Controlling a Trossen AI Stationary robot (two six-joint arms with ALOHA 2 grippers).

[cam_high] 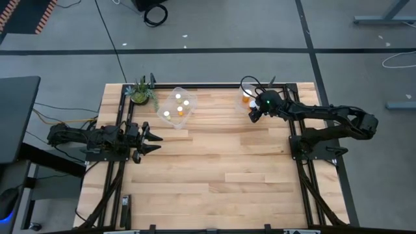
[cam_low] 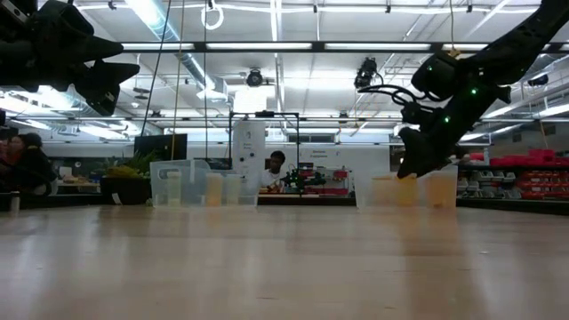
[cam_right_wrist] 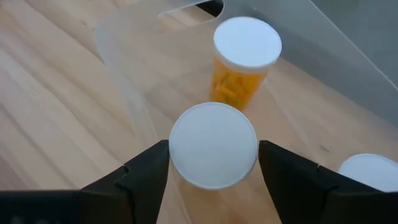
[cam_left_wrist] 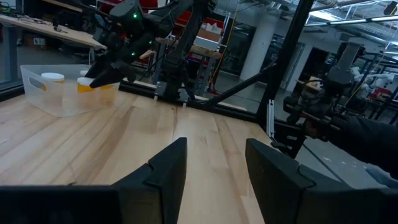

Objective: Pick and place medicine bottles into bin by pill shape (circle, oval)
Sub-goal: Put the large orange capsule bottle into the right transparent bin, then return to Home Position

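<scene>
My right gripper (cam_high: 254, 113) hangs at the far right of the table, over the near wall of a clear bin (cam_right_wrist: 124, 74), opening around a white-capped medicine bottle (cam_right_wrist: 213, 145). Another bottle (cam_right_wrist: 245, 59), amber with a white cap, stands upright in that bin, and a third cap (cam_right_wrist: 372, 171) shows at the edge. A second clear bin (cam_high: 188, 91) farther left holds several bottles (cam_high: 178, 104). My left gripper (cam_high: 155, 140) is open and empty above the table's left side. My right gripper is opening around the bottle's white cap (cam_right_wrist: 177, 149), one finger on each side. The fingers come from above, pointing down. The bottle stands upright between the fingers, cap up; its body is hidden under the cap, and it is down in the bin.
A green potted plant (cam_high: 140, 93) stands at the far left corner beside the left bin. The right arm's base (cam_high: 315, 146) sits at the table's right edge, the left arm's base (cam_high: 104, 140) at the left edge. Bare wood lies across the middle and near side.
</scene>
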